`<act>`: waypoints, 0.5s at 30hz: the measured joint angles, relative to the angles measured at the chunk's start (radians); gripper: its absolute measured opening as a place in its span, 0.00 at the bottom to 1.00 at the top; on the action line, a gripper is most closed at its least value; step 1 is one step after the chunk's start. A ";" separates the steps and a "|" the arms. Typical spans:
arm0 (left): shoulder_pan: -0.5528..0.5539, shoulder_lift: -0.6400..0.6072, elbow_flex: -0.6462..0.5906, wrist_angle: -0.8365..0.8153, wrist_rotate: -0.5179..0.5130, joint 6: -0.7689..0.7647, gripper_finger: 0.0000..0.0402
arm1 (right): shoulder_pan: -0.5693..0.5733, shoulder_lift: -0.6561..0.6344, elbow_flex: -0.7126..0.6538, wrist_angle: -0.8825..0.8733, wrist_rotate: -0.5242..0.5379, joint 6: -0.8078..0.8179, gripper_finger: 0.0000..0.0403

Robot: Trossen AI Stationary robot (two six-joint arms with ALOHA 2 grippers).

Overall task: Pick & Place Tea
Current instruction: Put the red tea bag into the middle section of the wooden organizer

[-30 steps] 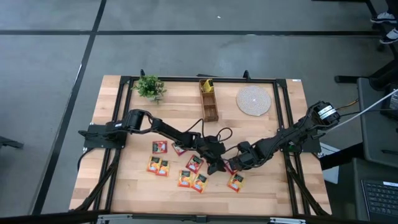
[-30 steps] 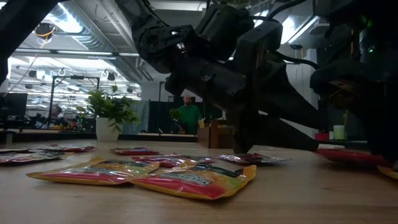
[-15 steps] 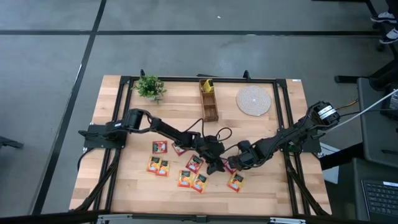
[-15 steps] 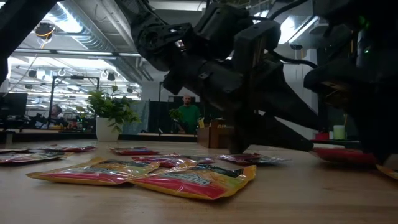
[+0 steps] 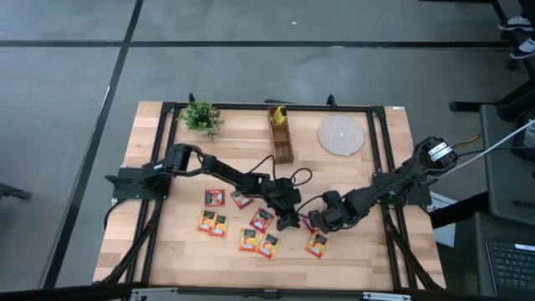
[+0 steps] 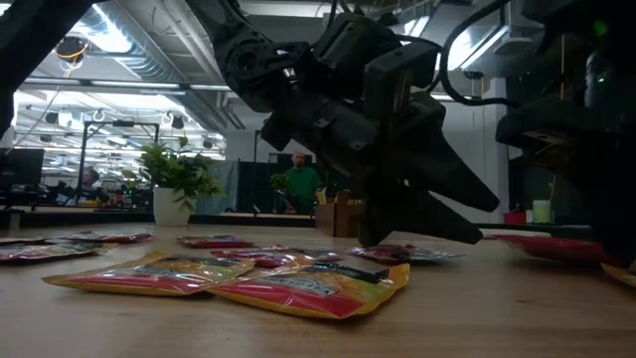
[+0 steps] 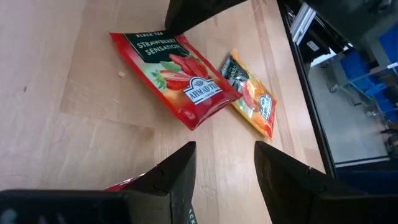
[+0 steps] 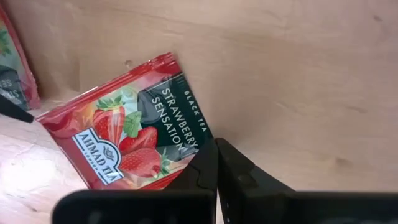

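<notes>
Right gripper point(image 8: 216, 163): jaws together, pinching the edge of a red strawberry sachet point(image 8: 127, 138) tilted a little above the table point(image 8: 298, 74). Left gripper point(image 7: 224, 165): jaws apart, empty, just short of the same sachet; 1 orange sachet point(image 7: 252, 93) just beyond. Other sachets point(image 5: 216, 222) scattered behind the left jaws.

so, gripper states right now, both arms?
Left gripper: open, holding nothing, over bare wood near the red strawberry tea sachet.
Right gripper: shut, fingers together at that sachet's edge, pinching it.
</notes>
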State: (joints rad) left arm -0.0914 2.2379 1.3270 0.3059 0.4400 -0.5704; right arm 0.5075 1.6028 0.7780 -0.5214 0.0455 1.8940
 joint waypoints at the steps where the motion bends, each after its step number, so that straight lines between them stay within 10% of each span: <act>1: 0.000 0.000 0.000 0.000 -0.001 -0.001 0.39 | 0.002 0.000 0.000 0.001 -0.001 0.013 0.00; 15: -0.006 -0.001 0.000 0.005 -0.067 -0.101 0.39 | 0.021 0.000 0.000 0.014 -0.004 0.044 0.00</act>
State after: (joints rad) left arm -0.0976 2.2372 1.3270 0.3104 0.3730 -0.6718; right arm 0.5282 1.6028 0.7776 -0.5072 0.0413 1.9377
